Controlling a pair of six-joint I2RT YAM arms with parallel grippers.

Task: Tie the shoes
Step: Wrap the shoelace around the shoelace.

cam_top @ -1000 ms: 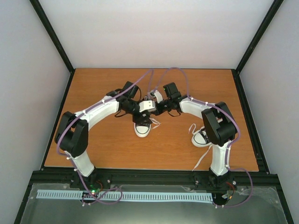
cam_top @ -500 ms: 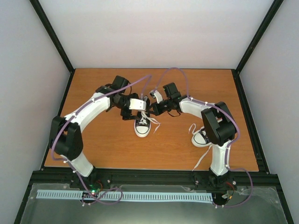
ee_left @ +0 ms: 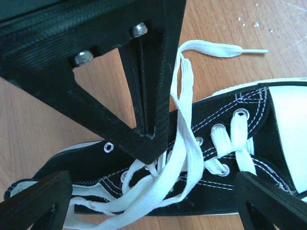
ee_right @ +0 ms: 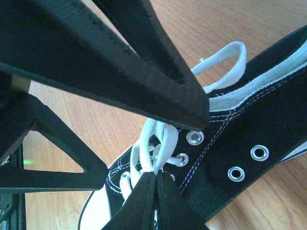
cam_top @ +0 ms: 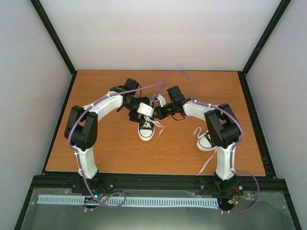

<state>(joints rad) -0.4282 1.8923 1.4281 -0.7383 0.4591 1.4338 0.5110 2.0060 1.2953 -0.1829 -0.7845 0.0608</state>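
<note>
**Q:** Where are the shoes?

**A:** One shoe (cam_top: 146, 130) sits on the table (cam_top: 105, 148) at the centre of the top view. The other shoe (cam_top: 206, 140) lies at the right, beside your right arm (cam_top: 223, 127).

**Q:** And the claws?

**A:** Your left claw (ee_left: 153, 201) stands wide, one finger toward the heel and one toward the toe of the centre shoe. Your right claw (ee_right: 156, 178) is pinched tight on a lace (ee_right: 160, 139).

Overhead view faces the whole table (cam_top: 105, 153); both wrist views closely share one shoe (ee_left: 91, 165).
</note>
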